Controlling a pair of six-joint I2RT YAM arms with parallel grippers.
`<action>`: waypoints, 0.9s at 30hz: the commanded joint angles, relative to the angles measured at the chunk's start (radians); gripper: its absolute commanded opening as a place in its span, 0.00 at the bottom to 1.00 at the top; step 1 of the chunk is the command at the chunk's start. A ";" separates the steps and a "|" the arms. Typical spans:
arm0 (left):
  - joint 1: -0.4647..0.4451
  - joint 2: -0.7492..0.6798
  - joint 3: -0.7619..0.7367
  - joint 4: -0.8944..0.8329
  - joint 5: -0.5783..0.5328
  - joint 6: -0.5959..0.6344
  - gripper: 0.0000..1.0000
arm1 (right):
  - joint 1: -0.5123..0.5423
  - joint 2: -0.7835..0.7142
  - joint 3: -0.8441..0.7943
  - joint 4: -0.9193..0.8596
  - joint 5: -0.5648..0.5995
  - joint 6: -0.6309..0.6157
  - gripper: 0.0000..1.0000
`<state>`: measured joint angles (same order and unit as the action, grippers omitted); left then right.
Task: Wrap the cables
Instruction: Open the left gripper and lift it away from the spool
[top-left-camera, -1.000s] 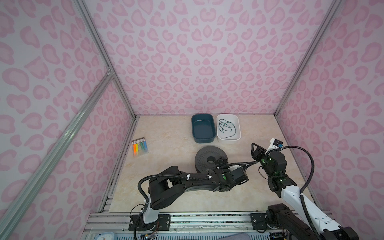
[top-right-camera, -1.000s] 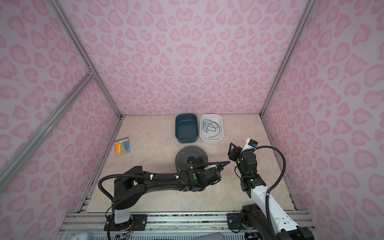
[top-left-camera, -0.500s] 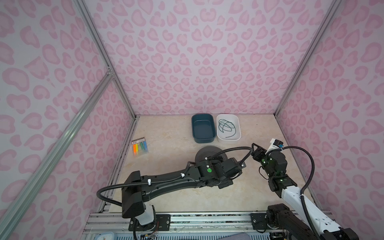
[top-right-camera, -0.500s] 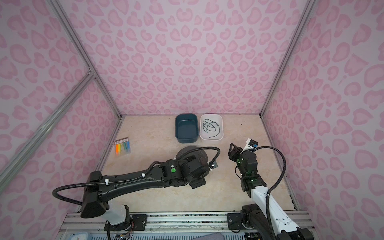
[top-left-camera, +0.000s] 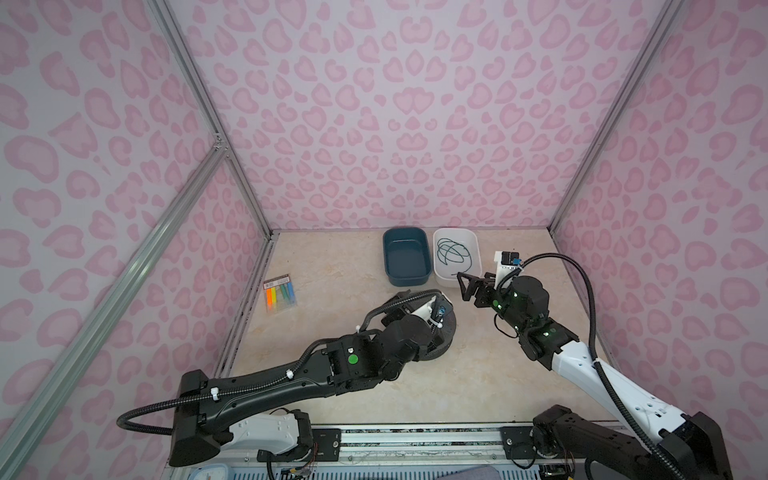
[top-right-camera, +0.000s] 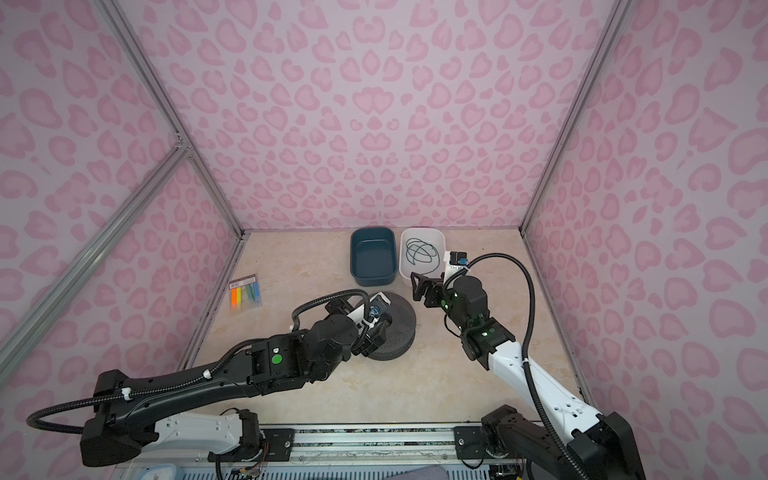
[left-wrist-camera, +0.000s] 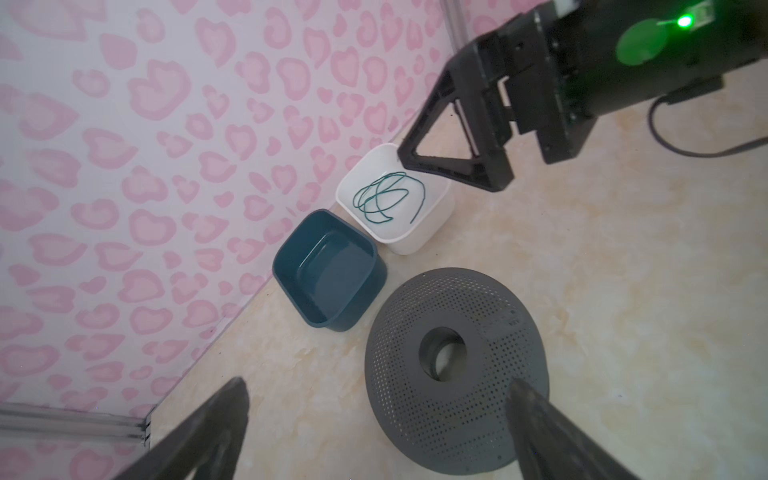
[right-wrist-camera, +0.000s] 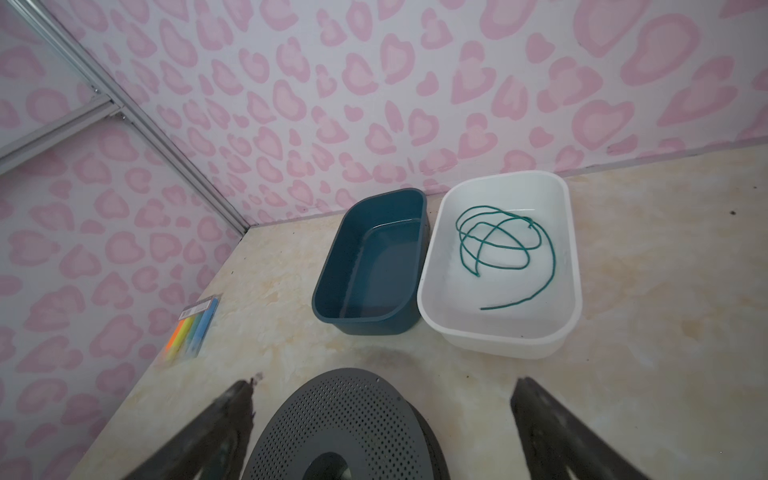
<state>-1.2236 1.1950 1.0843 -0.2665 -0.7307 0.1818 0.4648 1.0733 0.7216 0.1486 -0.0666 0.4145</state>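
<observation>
Two pincers, both spread wide, holding nothing. My left pincer (left-wrist-camera: 378, 386) hangs over the dark grey perforated plastic spool (left-wrist-camera: 415, 316) at mid-desk. My right pincer (right-wrist-camera: 386, 382) hovers between that spool and the front wall of the white plastic tub (right-wrist-camera: 498, 345), where the thin green cable (right-wrist-camera: 490, 208) lies in loose loops. Right beside it, along the beige marbled desk's (right-wrist-camera: 644, 291) back edge, stands the dark blue plastic tub (right-wrist-camera: 374, 328). Bare desk runs along the right edge. A clear packet of coloured strips (right-wrist-camera: 195, 328) lies near the left edge.
</observation>
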 joint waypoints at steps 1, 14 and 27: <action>0.045 -0.045 -0.021 0.104 -0.030 -0.036 0.98 | 0.043 0.016 0.033 -0.078 0.036 -0.108 0.98; 0.313 -0.064 -0.058 -0.030 0.048 -0.040 0.98 | 0.124 0.105 0.175 -0.273 0.224 -0.269 0.98; 0.665 -0.330 -0.389 0.291 0.383 -0.154 0.98 | 0.083 -0.115 -0.194 0.336 0.205 -0.418 0.98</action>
<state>-0.5800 0.8772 0.7414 -0.0891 -0.3725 0.0780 0.5495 0.9817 0.5999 0.2344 0.1661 0.0822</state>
